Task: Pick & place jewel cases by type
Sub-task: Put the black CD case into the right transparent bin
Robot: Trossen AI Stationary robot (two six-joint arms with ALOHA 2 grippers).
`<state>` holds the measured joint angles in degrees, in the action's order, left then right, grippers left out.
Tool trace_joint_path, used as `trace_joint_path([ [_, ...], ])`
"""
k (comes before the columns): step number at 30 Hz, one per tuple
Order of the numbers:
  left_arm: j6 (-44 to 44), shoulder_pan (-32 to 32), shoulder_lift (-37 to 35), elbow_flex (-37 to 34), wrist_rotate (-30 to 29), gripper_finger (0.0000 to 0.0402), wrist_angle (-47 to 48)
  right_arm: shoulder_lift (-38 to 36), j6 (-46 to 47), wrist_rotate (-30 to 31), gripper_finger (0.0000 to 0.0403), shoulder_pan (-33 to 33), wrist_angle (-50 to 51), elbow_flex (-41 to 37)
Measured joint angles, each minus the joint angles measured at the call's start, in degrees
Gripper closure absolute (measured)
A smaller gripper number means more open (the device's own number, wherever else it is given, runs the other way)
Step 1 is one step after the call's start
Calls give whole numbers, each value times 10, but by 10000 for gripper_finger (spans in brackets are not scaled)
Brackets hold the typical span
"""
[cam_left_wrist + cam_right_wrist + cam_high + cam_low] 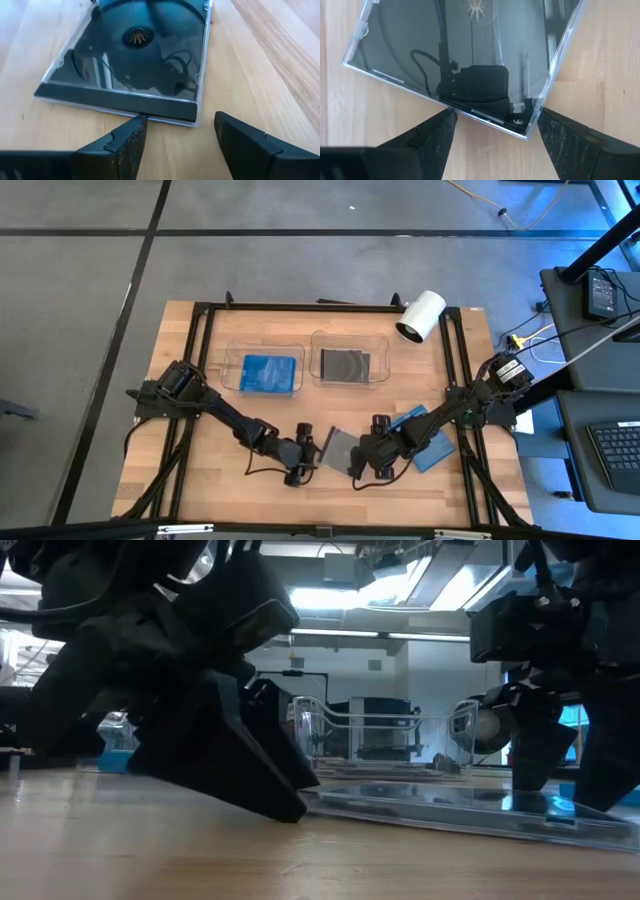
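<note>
A dark jewel case (338,448) lies flat on the wooden table near its front, between my two grippers; it also shows in the left wrist view (135,55) and the right wrist view (465,50). My left gripper (312,445) is open at the case's left edge. My right gripper (358,462) is open at its right corner. A blue jewel case lies on the table, partly under my right arm. Another blue case (268,372) lies in the left clear tray. Another dark case (345,365) lies in the right clear tray. My left gripper has one fingertip (136,125) at the dark case's black spine edge (150,109), coming low and slanting down from the table's left. The other finger stands off past the case's corner. I cannot tell whether it touches. My right gripper's fingertips (442,122) stand on either side of the case's near corner (527,131), and I cannot tell whether they touch it.
The two clear trays (233,385) (318,345) stand side by side at the table's far middle. A white cylinder (420,315) lies at the far right corner. A black frame (200,315) runs round the tabletop. Bare wood lies at the front left.
</note>
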<state>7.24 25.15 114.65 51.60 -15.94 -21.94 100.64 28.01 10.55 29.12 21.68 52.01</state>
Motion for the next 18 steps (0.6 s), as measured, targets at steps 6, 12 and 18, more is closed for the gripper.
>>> trace_joint_path([
  [6,-58,5,0,-1,-17,188,-20,0,-3,-2,119,0,-2,0],
  [12,-116,13,2,-1,-47,198,-37,0,-3,-5,119,1,-1,0],
  [18,-126,17,3,-1,-70,198,-44,0,0,-5,119,1,-1,0],
])
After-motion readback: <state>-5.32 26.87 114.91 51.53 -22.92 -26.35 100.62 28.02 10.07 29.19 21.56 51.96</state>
